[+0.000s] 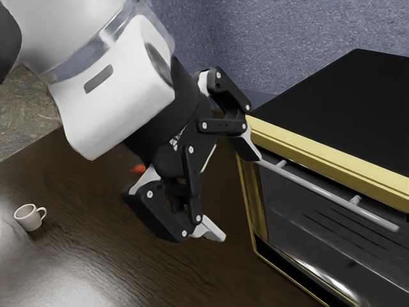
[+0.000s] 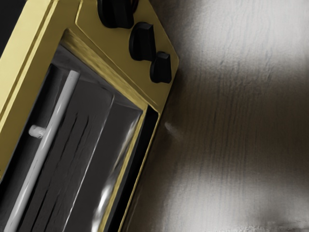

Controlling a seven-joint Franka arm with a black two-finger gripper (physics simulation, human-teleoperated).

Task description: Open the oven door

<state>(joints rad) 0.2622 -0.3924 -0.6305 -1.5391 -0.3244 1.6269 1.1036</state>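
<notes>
While gripper (image 1: pixel 241 197) gapes wide, fingertip (image 1: pixel 251 148) near handle (image 1: pixel 326 190)

Uneven light | glare on tabletop (image 1: pixel 57 275) | white streak on oven front (image 1: pixel 324 274)

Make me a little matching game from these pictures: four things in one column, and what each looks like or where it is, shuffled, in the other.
Things:
1. Mug
2. Handle
3. Knobs
4. Gripper

Descriptions:
A. Black, on a gold panel
B. Open, its two fingers apart
C. White, standing on the table
D. A grey bar across the front of the oven

Right pairs: 1-C, 2-D, 3-A, 4-B
</notes>
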